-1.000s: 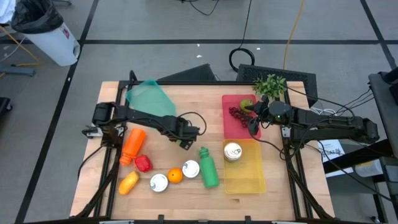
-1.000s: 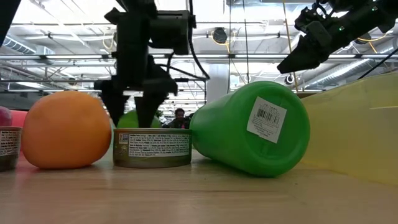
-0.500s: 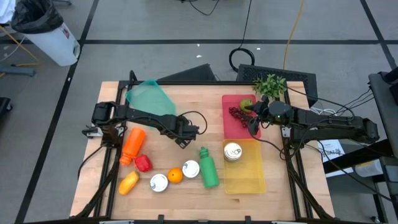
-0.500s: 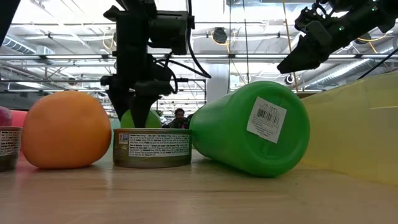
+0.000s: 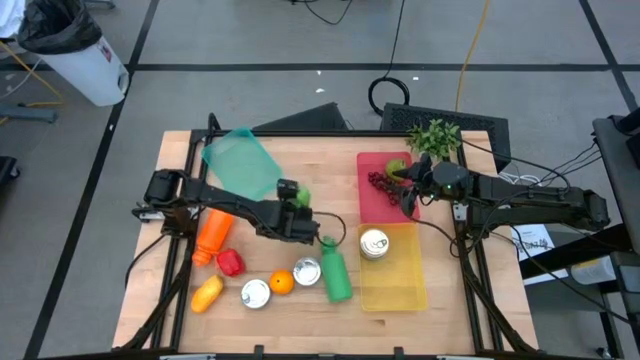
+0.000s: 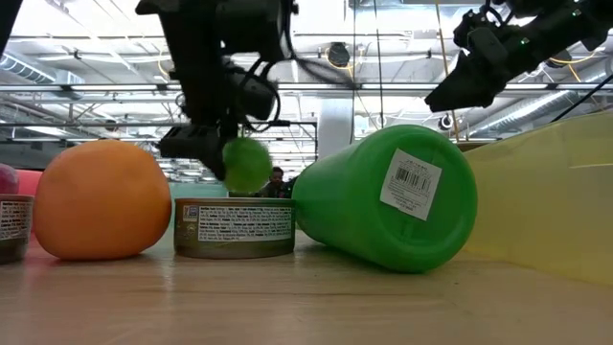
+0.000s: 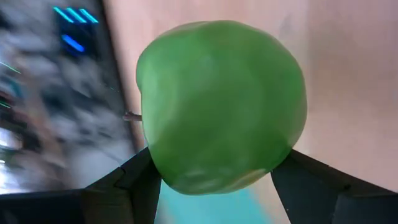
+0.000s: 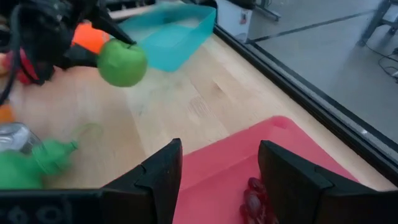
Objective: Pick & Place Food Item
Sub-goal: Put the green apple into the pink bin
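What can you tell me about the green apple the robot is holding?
The green apple is round, smooth and shiny, plain green all over, with a thin stem sticking out of one side. The left gripper pinches it between its two dark fingers, one on each side. It hangs in the air above the wooden table, touching only those fingers, roughly between the teal bin and the red tray.

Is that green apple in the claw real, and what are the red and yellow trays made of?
The green apple looks like smooth matte plastic, uniformly coloured and unblemished, though I can't be sure. The red tray and yellow tray seem thin plastic; the yellow one looks translucent.
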Robot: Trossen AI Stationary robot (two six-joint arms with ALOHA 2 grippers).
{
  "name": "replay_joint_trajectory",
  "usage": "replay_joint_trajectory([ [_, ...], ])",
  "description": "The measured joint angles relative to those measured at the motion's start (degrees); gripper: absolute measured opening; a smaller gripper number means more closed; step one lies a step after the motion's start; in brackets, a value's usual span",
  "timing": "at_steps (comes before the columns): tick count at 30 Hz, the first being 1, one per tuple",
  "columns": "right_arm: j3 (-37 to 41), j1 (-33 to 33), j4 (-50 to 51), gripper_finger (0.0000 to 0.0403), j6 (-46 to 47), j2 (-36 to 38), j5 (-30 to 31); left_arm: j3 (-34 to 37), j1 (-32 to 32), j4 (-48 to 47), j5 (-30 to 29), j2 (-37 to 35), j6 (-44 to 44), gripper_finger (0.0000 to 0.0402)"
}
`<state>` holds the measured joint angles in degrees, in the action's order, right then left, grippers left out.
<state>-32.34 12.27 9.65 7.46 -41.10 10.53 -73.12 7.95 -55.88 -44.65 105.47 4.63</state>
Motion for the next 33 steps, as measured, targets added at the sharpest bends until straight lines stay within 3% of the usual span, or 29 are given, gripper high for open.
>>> replay_joint_trajectory([
  [4, 0.0, -0.3, -5.4, 0.0196, 0.9, -1.2, -6.5, 0.0, 1.6, 11.0, -10.1, 0.0, 14.2, 0.0256],
  [7, 1.4, -1.9, -14.9, 0.0196, 0.5, -3.6, -10.6, 0.0, 2.4, 22.1, -15.1, 0.0, 24.9, 0.0256],
  [11, 4.2, -4.8, -28.8, 0.0196, -1.5, -8.3, -13.6, 0.0, 3.5, 36.1, -18.3, 0.0, 41.2, 0.0256],
  [16, 4.4, -7.3, -38.3, 0.0196, -2.1, -14.4, -13.7, 0.0, 4.7, 46.9, -16.8, 0.0, 57.7, 0.0257],
  [21, 4.5, -8.4, -46.1, 0.0196, -3.5, -20.0, -13.7, 0.0, 5.6, 51.3, -16.9, 0.0, 63.7, 0.0257],
  [25, 4.5, -8.7, -51.4, 0.0196, -4.3, -23.4, -13.7, 0.0, 5.7, 51.5, -15.9, 0.0, 63.8, 0.0257],
  [33, 1.3, -8.7, -52.5, 0.0195, -5.4, -27.7, -13.7, 0.0, 5.7, 51.6, -15.1, 0.0, 63.7, 0.0257],
])
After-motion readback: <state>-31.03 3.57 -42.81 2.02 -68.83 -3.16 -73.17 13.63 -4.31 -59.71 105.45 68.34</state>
